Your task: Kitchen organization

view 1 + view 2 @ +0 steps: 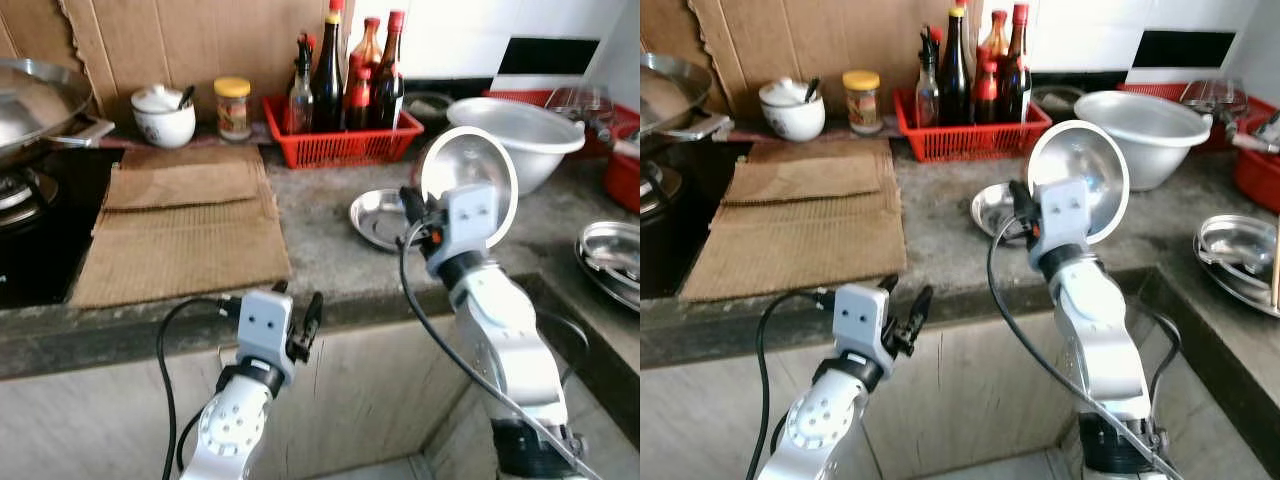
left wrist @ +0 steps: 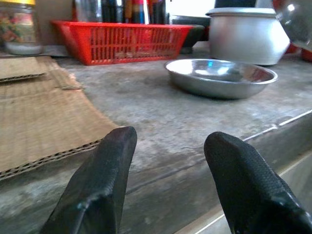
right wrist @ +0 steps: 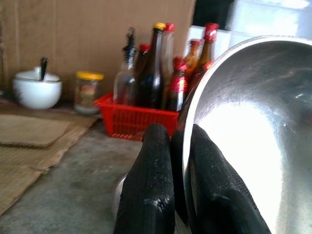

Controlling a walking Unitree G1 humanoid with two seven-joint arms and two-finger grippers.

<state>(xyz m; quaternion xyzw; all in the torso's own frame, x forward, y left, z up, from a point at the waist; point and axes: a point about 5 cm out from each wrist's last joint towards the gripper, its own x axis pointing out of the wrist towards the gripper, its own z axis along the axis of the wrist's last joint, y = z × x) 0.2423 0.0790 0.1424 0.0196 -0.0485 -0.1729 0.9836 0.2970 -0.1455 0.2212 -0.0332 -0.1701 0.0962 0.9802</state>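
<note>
Between right pincer [image 3: 178, 161] fingers, steel bowl [image 3: 243, 131] rim

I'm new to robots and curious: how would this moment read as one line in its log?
right claw: shut on steel bowl rim, bowl lifted and tilted over counter | left claw: open, at counter edge | steel plate: on counter

Both head eyes look down at the counter [image 1: 330, 230]; each wrist camera sights low across it toward the red basket [image 2: 122, 41].

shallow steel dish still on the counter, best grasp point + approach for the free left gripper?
Pinch the near rim of the steel dish: it lies flat, mouth up, with a thin flared lip. Bring the open left gripper in low from the counter's front edge, one of its fingers inside, one outside.
</note>
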